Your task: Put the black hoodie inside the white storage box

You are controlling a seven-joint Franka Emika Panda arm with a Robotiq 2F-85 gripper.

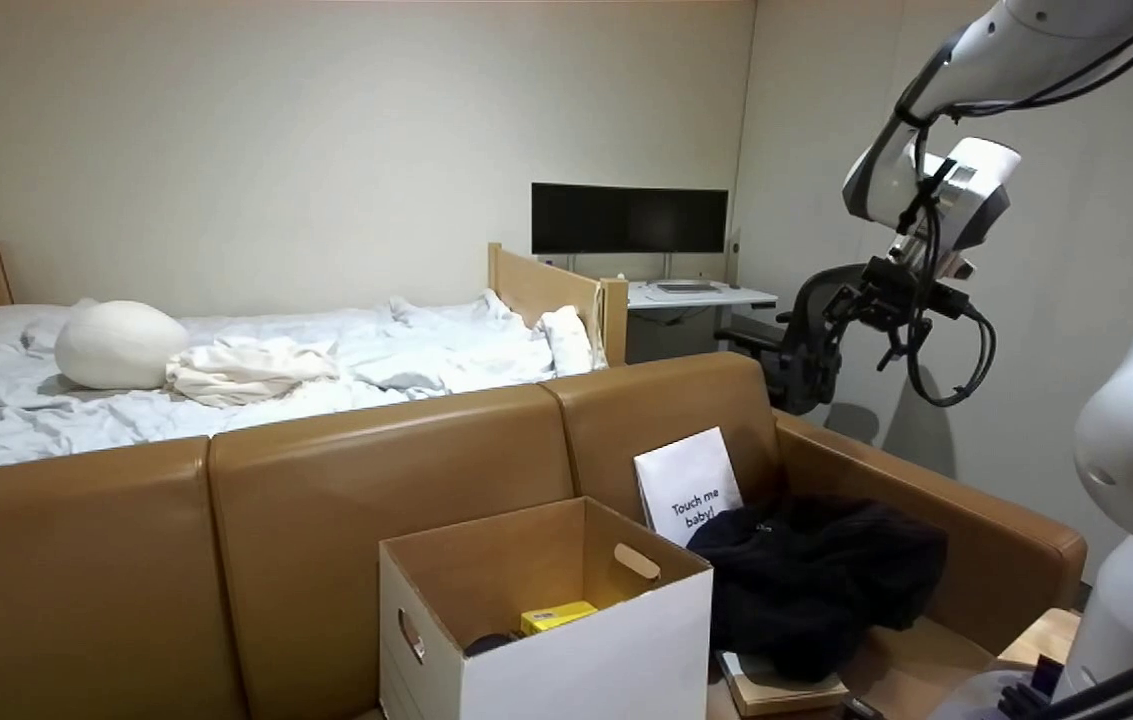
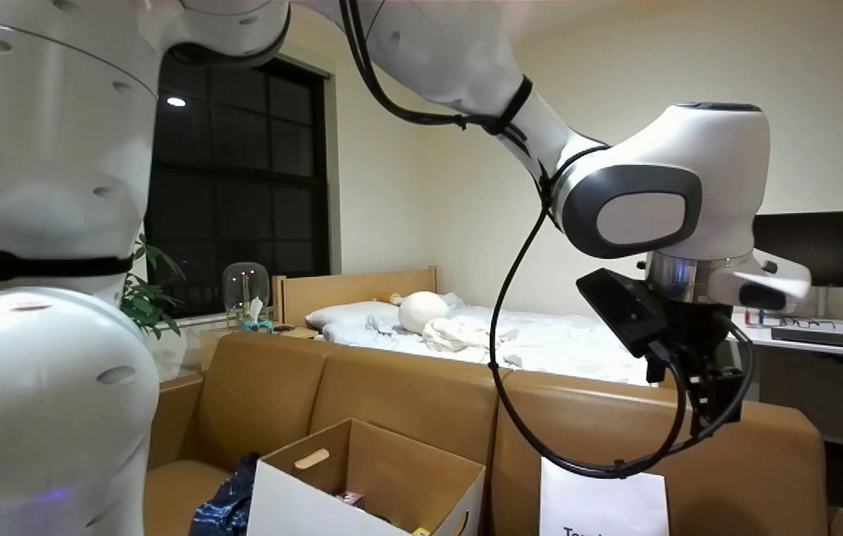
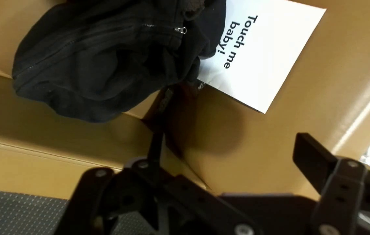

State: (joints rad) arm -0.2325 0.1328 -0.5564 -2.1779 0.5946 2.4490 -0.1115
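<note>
The black hoodie (image 1: 816, 580) lies crumpled on the sofa seat by the armrest, beside the box. In the wrist view the hoodie (image 3: 106, 62) is at the upper left, with its zip showing. The white storage box (image 1: 586, 650) stands open on the sofa; it also shows in an exterior view (image 2: 317, 502). My gripper (image 3: 230, 137) is open, with nothing between its fingers. In both exterior views the gripper (image 1: 866, 335) (image 2: 711, 394) hangs in the air, above and apart from the hoodie. The hoodie is out of view in an exterior view where the box's blue neighbour shows.
A white "Touch me baby!" sheet (image 1: 688, 485) leans on the sofa back (image 1: 396, 450) behind the hoodie. A book (image 1: 776, 690) lies partly under the hoodie. The box holds a yellow item (image 1: 556, 615). A blue shiny item (image 2: 231, 499) lies beside the box. The armrest (image 1: 936, 500) rises beside the hoodie.
</note>
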